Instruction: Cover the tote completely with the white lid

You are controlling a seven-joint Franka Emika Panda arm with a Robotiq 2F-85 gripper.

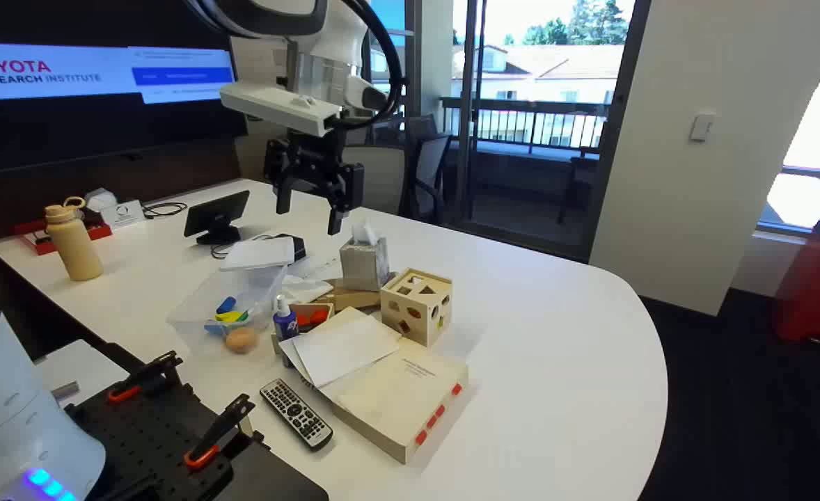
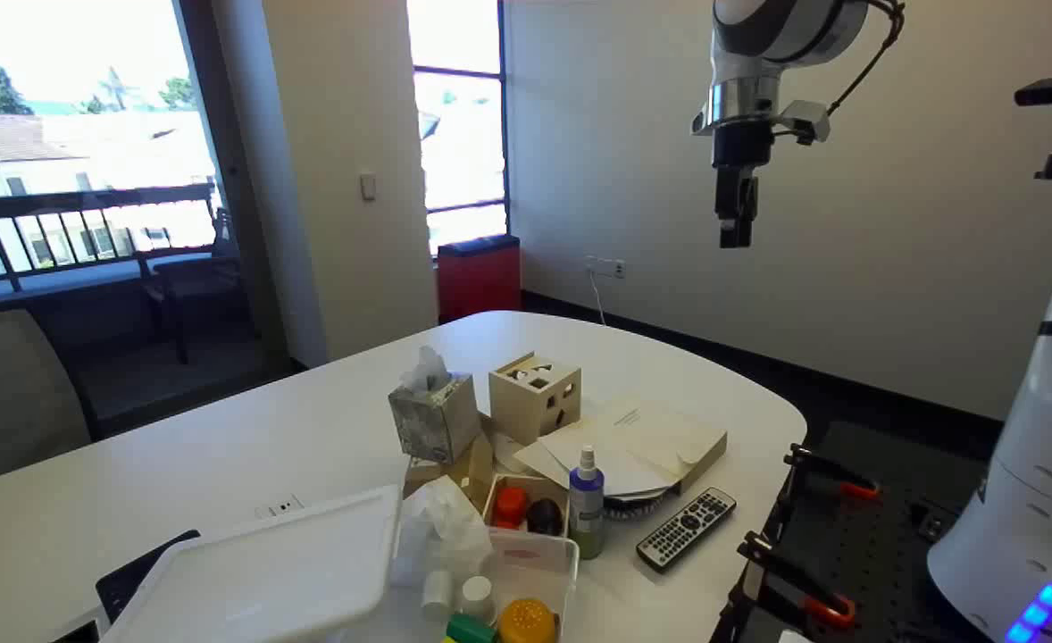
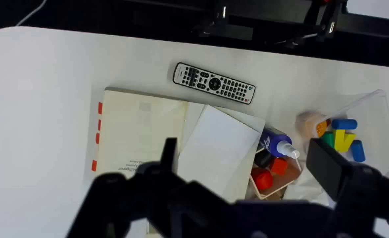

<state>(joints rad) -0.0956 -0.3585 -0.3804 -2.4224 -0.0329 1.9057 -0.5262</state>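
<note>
lid: one, white; not fitted. it is found beside the tote, toward the tablet; what it is borne by, and whether the tote's rim is touched, cannot be told.

tote: one, clear; uncovered, blocks plainly seen inside.

gripper: one; fingers set wide apart, nothing held. it is hung high above the table, well apart from the lid.

progress: no part of the covering is judged to be done. to be carried out: the lid to be grasped, lifted, levelled over the tote and pressed down along every edge.

surface: table, white, rounded at one end. borne on it: a remote, a book (loose paper laid partly over it), a spray bottle, a small box, a cube pierced with shapes, a tissue box and a flask.

room: an office, by its look. a wall screen lettered "toyota research institute", a chair, a glass door with a balcony beyond, and a red bin (or some such; its use is not shown) are noted.
</note>
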